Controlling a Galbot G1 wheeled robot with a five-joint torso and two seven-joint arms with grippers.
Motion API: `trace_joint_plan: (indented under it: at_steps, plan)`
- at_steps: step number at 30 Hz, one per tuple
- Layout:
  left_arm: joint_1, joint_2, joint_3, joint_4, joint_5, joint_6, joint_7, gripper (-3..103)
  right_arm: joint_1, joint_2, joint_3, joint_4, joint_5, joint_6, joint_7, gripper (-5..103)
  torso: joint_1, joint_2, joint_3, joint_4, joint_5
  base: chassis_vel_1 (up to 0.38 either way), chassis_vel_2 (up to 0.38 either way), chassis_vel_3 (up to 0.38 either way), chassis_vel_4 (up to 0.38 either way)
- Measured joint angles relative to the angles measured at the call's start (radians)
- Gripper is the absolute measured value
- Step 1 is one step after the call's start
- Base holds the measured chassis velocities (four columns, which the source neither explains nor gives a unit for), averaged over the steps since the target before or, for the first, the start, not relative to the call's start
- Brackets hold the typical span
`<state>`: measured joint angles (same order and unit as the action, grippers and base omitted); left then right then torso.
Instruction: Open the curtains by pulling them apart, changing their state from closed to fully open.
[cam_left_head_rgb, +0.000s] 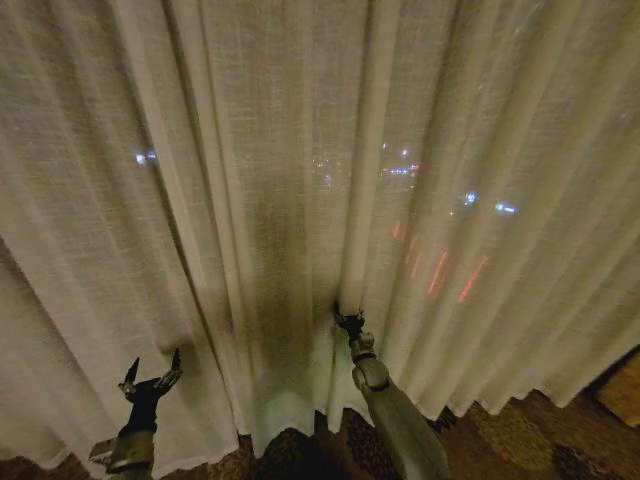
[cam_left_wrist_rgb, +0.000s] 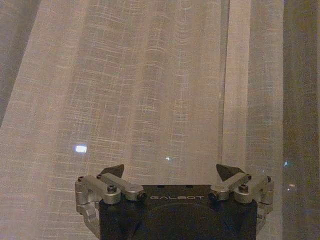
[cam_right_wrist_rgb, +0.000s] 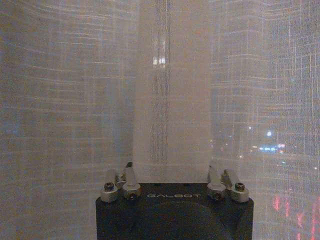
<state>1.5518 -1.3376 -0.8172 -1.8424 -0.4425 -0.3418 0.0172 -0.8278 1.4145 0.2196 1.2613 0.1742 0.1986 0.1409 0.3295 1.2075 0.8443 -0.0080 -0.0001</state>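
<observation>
Hanging closed across the full head view: the curtains (cam_left_head_rgb: 300, 200), sheer cream-white, loose open weave, deep vertical pleats, hems down at a dark patterned carpet (cam_left_head_rgb: 520, 440). City lights show thru the cloth. Left gripper (cam_left_head_rgb: 152, 372) low on the left, just in front of the fabric, fingers spread wide w/ nothing between. Right gripper (cam_left_head_rgb: 349, 320) at the centre pleats; wrist view has a flat fold of cloth between its fingers (cam_right_wrist_rgb: 131, 176), jaws partly apart, contact uncertain.
</observation>
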Motion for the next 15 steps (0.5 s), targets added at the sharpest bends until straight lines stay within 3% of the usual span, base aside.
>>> trace_joint_plan:
  at_steps: [1, 4, 7, 8, 10, 13, 15]
  plan:
    - [0.0, 0.0, 0.0, 0.0, 0.0, 0.0, 0.0, 100, 0.0, 0.0, 0.0, 0.0, 0.0, 0.0, 0.0, 57, 0.0, 0.0, 0.0, 0.0, 0.0, 0.0, 0.0, 0.0, 0.0]
    - [0.0, 0.0, 0.0, 0.0, 0.0, 0.0, 0.0, 100, -0.018, -0.008, -0.002, 0.016, 0.001, 0.003, -0.017, 40, 0.0, 0.0, 0.0, -0.0001, 0.0001, 0.0, 0.0, 0.0, 0.0]
    - [0.0, 0.0, 0.0, 0.0, 0.0, 0.0, 0.0, 100, -0.024, -0.012, -0.003, 0.024, 0.007, 0.006, -0.024, 40, 0.0, 0.0, 0.0, 0.0, 0.0, 0.0, 0.0, 0.0, 0.0]
    - [0.0, 0.0, 0.0, 0.0, 0.0, 0.0, 0.0, 100, -0.03, -0.014, -0.006, 0.03, 0.018, 0.014, -0.033, 24, 0.0, 0.0, 0.0, 0.0, 0.0, 0.0, 0.0, 0.0, 0.0]
    - [0.0, 0.0, 0.0, 0.0, 0.0, 0.0, 0.0, 100, -0.033, -0.014, -0.008, 0.031, 0.027, 0.023, -0.034, 24, 0.0, 0.0, 0.0, 0.0, 0.0, 0.0, 0.0, 0.0, 0.0]
    - [0.0, 0.0, 0.0, 0.0, 0.0, 0.0, 0.0, 100, -0.038, -0.014, -0.008, 0.039, 0.043, 0.033, -0.035, 8, 0.0, 0.0, 0.0, 0.0, 0.0, 0.0, 0.0, 0.0, 0.0]
    - [0.0, 0.0, 0.0, 0.0, 0.0, 0.0, 0.0, 100, -0.041, -0.016, -0.008, 0.04, 0.043, 0.034, -0.038, 3, 0.0, 0.0, 0.0, 0.0, 0.0, 0.0, 0.0, 0.0, 0.0]
